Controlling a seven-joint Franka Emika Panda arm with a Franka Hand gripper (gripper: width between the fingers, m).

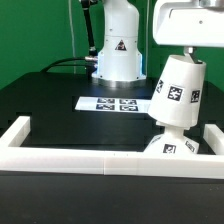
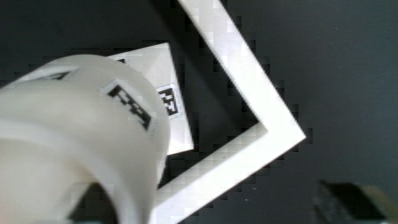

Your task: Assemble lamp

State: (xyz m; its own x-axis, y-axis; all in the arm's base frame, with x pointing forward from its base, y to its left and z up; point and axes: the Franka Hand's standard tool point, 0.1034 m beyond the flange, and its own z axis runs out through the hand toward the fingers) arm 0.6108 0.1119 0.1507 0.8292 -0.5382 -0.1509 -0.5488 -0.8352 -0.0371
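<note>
Black tabletop, hemmed by a white fence (image 1: 60, 158), carries the lamp: the tagged white lamp shade (image 1: 178, 92) sits tilted on the lamp base (image 1: 176, 146) in the corner at the exterior view's right, with the marker board (image 1: 118, 103) well apart behind. To seat it well, I judge the shade need not be brought upright over the base before any release. The gripper (image 1: 188, 50) is opening to let go of the shade, and the wrist view gives only a blurred white bulk.

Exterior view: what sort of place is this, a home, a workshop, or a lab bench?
Most likely a robotics lab bench: a black table edged by a white frame, the marker board, and tagged white lamp parts.
</note>
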